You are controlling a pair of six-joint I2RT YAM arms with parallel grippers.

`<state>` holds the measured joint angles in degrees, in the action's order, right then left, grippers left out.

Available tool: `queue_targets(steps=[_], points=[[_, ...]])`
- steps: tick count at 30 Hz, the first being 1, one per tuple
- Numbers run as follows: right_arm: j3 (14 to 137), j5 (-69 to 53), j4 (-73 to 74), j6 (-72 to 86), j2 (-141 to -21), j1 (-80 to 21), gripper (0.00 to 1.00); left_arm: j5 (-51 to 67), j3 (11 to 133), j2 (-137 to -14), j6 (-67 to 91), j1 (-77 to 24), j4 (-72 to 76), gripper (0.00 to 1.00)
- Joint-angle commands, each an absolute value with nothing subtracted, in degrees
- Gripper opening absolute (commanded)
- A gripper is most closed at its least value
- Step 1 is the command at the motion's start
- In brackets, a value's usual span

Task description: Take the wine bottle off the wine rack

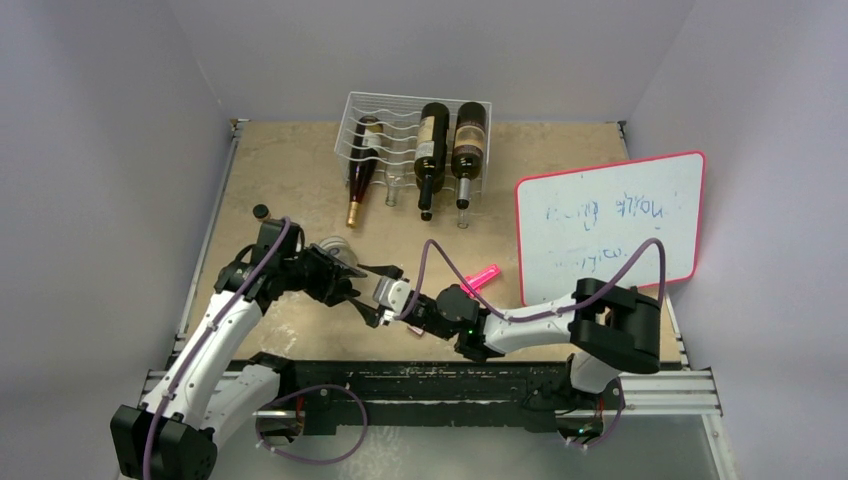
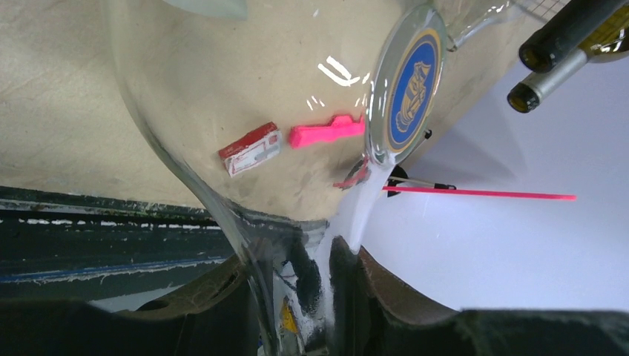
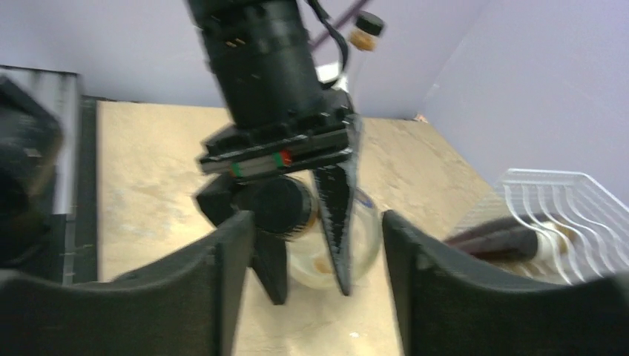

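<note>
A clear glass wine bottle with a round blue label hangs over the table, and my left gripper is shut on its neck. In the top view the left gripper is over the near middle of the table. My right gripper is open and faces the bottle's dark cap. Its fingers flank the left fingers and the bottle without touching them. The right gripper is just to the right of the left one. The white wire wine rack stands at the back, holding at least four bottles.
A pink-framed whiteboard leans at the right. A pink marker lies beside it, and a red eraser shows through the glass. The necks of the racked bottles point toward the table's middle. The rack's edge shows at the right.
</note>
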<state>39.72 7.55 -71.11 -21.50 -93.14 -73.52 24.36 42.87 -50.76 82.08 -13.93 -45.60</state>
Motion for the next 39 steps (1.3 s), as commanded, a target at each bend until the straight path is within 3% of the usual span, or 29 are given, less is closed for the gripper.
queue_targets(steps=[1,6,14,22,24,27,29,39], points=[[39.84,4.15,-74.22,-19.34,-89.7,-74.14,0.57,26.11,44.67,-48.57,91.27,-14.33,-35.61,0.11],[42.08,2.13,-75.75,-18.1,-92.68,-75.32,0.57,26.16,44.8,-48.83,91.32,-14.33,-35.34,0.11],[44.95,11.88,-78.35,-20.48,-99.11,-75.32,0.56,26.53,44.68,-48.0,91.75,-14.28,-35.73,0.12],[45.55,18.26,-82.32,-23.12,-102.44,-75.34,0.38,27.09,45.33,-47.43,92.2,-14.32,-36.04,0.15],[45.32,19.65,-83.14,-24.02,-102.8,-75.32,0.3,27.14,45.27,-46.96,92.25,-14.33,-36.12,0.25],[44.5,19.94,-84.19,-24.62,-102.66,-75.32,0.18,27.21,45.17,-46.6,91.82,-14.33,-36.2,0.49],[43.56,19.9,-85.96,-24.46,-102.7,-75.32,0.13,26.79,44.91,-46.47,91.44,-14.33,-36.48,0.6],[40.12,21.8,-90.8,-22.44,-102.41,-75.3,0.07,21.84,47.85,-47.38,81.68,-14.33,-43.38,0.75]])
